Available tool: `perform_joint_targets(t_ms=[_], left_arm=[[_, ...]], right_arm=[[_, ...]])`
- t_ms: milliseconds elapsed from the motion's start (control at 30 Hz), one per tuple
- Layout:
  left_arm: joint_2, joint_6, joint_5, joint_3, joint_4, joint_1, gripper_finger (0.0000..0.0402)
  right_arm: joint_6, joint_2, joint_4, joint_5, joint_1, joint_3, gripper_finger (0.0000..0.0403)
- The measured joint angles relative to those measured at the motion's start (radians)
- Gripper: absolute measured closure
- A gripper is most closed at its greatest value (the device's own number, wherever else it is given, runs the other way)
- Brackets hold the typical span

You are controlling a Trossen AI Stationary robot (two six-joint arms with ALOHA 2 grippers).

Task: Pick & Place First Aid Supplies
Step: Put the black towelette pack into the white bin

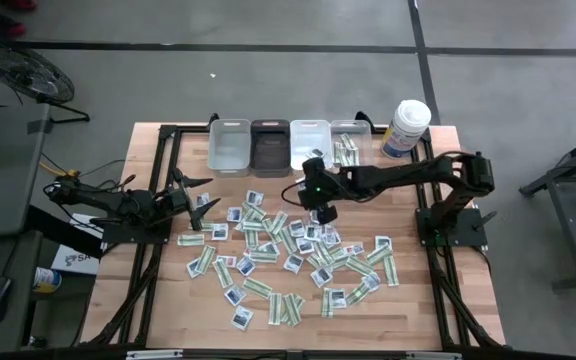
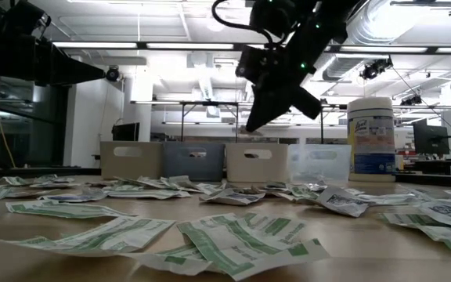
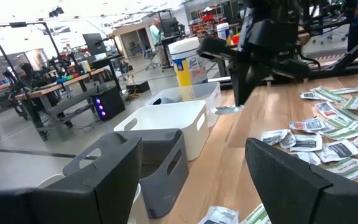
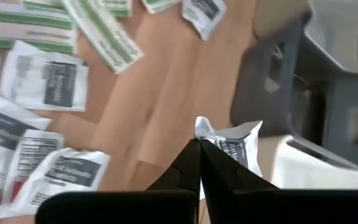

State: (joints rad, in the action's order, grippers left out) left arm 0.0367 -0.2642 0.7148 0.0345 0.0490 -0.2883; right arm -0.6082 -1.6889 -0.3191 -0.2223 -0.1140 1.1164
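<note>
The right gripper [image 1: 325, 212] hangs above the table [image 1: 438, 310], just in front of the row of 4 bins, its jaws pinched fully together on 1 squarish white packet with dark print [image 4: 232, 148]. The right wrist view shows that packet sticking out past the fingertips, gripped by one edge with the rest of it free. In the left wrist view it looks like a small flat scrap dangling at the fingertips, though it is too small there to read.

What the coming move turns on, as I judge it, is where the bins lie from this held packet. The dark grey bin [image 1: 270, 144] and the white bin [image 1: 310, 144] sit just beyond the jaws, toward the far edge of the table. The clear bin [image 1: 350, 143] with green-and-white strips in it lies off to the right, next to the white canister [image 1: 406, 128]. A short reach forward would put the packet over a bin; which one is meant I cannot tell.

The remaining packets [image 1: 288, 262] lie scattered flat across the middle of the table, below the right gripper and on its side away from the bins. The left gripper [image 1: 200, 195] waits at the left side of the table, jaws spread wide and empty, farther from the bins' centre than the right.
</note>
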Motion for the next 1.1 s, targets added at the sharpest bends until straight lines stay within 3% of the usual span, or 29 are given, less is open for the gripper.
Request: perform_joint_targets(t_ms=[600, 1100], left_arm=[[0.0, 0.0, 0.0, 0.0, 0.0, 0.0, 0.0121], [0.0, 0.0, 0.0, 0.0, 0.0, 0.0, 0.0121]], right_arm=[[0.009, 0.02, 0.058, 0.031, -0.222, 0.001, 0.0403], [0.139, -0.158, -0.046, 0.123, -0.301, 0.189, 0.0403]])
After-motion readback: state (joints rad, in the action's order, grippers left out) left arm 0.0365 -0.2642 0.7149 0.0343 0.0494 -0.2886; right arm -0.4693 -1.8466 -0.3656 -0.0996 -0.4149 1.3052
